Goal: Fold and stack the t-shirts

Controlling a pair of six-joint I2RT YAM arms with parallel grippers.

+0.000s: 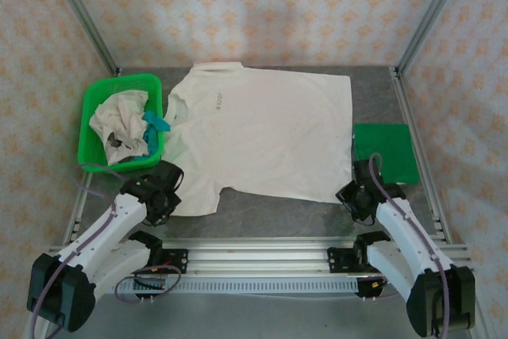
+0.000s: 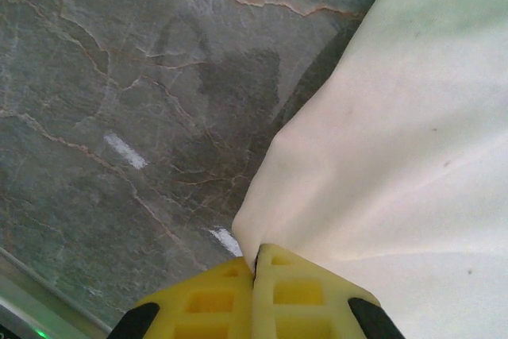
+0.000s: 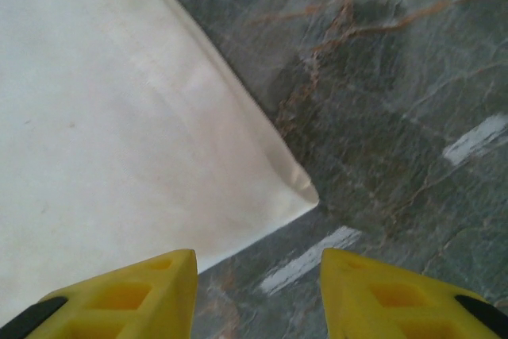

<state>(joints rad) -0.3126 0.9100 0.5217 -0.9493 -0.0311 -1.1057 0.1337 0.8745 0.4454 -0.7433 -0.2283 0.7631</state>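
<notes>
The shirt (image 1: 262,129) lies with its near-right hem corner (image 3: 305,194) just ahead of the parted fingers of the right gripper (image 3: 258,267), while the left gripper (image 2: 255,263) is clamped on the near sleeve (image 2: 381,196).

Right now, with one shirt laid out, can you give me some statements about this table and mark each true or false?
The spread t-shirt lies flat on the table. True.
The left hand is open over bare table. False: it is shut on the spread t-shirt's edge.
The right hand grips the shirt's corner. False: its fingers stand apart, the corner unheld.
The green basket holds crumpled clothes. True.
The green mat lies under the shirt. False: it lies beside it, to the right.
</notes>
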